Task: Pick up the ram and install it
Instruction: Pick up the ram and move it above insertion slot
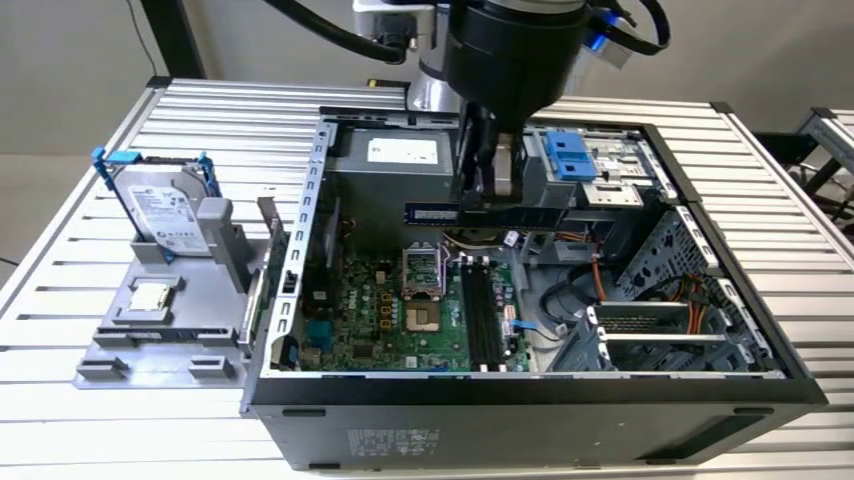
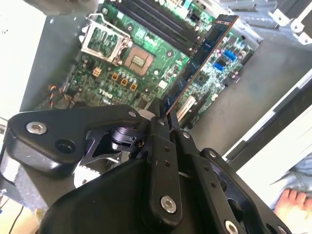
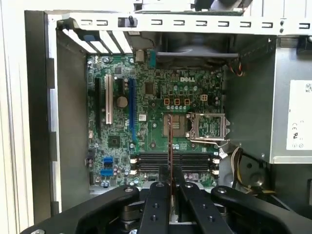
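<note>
Exterior view: an open computer case (image 1: 534,415) lies on its side on the slatted worktop (image 1: 134,420), taking up the middle and the exterior view's right. The arm reaches down into the case at its far edge. The gripper (image 1: 483,205) is clamped on the ram (image 1: 434,212), which sticks out level toward the exterior view's left and right. The ram is held in the air above the motherboard (image 1: 400,310), clear of the black memory slots (image 1: 483,320) that lie nearer the case's near edge. Toward the worktop's left edge, a grey holder (image 1: 200,340) carries an upright hard drive (image 1: 167,210) and, nearer the front, a small square chip (image 1: 150,297). Second wrist view: the gripper (image 2: 159,111) pinches the ram (image 2: 204,48) near its middle. The stick runs away from it over the motherboard (image 2: 146,58), not touching the board. The processor socket (image 2: 122,48) stands open beside the stick's line. First wrist view: the ram (image 3: 170,141) shows edge-on as a thin line rising from the gripper (image 3: 169,184), with one finger (image 3: 155,204) close on each side of it. The line crosses the memory slots (image 3: 195,161) and ends beside the processor socket (image 3: 207,127). The ram is not seated in any slot.
</note>
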`<state>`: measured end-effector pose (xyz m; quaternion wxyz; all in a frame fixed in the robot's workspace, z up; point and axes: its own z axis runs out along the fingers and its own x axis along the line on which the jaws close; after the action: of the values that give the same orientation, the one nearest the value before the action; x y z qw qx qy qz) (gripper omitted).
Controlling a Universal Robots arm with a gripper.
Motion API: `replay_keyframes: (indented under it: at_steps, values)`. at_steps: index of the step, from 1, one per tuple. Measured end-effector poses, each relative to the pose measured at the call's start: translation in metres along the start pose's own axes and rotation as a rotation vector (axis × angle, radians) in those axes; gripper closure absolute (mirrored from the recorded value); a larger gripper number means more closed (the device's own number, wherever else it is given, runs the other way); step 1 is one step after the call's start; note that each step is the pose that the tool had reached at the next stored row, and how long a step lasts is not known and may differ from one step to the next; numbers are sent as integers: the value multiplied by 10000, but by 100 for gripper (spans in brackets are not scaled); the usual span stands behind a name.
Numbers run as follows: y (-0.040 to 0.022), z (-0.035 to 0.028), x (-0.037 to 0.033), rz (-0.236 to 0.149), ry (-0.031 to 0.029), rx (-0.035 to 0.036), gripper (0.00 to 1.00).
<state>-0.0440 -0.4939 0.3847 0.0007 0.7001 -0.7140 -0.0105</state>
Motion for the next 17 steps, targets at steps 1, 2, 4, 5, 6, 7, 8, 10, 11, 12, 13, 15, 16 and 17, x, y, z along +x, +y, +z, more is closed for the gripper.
replay_keyframes:
  at_steps: [1,2,4,5,6,7,8,10,11,12,13,15,16,17]
  values:
    - [-22,0,0,13,0,0,100]
    - [-44,0,-1,27,-2,1,100]
    - [-82,-1,-2,61,-2,1,100]
    - [-102,-1,-2,78,-2,1,100]
    - [-121,-1,-2,95,-2,1,100]
    - [-141,-2,-3,116,-2,2,100]
    - [-156,-2,-3,142,-3,2,100]
    - [-183,-1,-4,203,-4,3,100]
    - [-195,-1,-4,241,-5,3,100]
    - [-206,-1,-4,278,-5,4,100]
    - [-219,-1,-4,315,-7,5,100]
    - [-250,-2,-5,374,-6,5,100]
    - [-266,-2,-5,401,-7,5,100]
    - [-284,-2,-6,426,-7,6,100]
